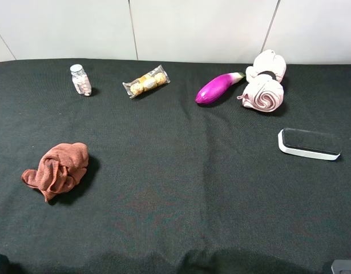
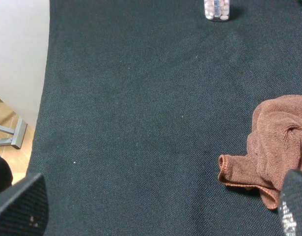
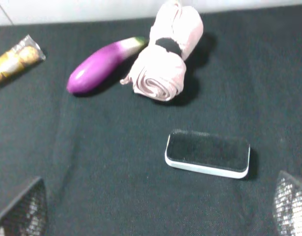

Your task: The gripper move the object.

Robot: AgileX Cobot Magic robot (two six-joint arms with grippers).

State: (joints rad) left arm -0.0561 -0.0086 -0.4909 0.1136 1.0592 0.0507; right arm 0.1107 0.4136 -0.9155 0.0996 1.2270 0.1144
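Note:
A crumpled rust-brown cloth (image 1: 56,169) lies at the table's front left; in the left wrist view (image 2: 281,145) it lies just ahead of one fingertip. A flat black box with a white rim (image 1: 309,144) lies at the right, also in the right wrist view (image 3: 207,154). My left gripper (image 2: 155,219) is open and empty, well above the bare mat beside the cloth. My right gripper (image 3: 155,216) is open and empty, short of the box. In the high view only slivers of the arms show at the bottom corners.
Along the back stand a pill bottle (image 1: 80,80), a packet of gold-wrapped sweets (image 1: 146,81), a purple eggplant (image 1: 218,88) and a rolled pink cloth (image 1: 265,83). The black mat (image 1: 175,194) covers the table. The table's left edge (image 2: 42,113) drops to the floor.

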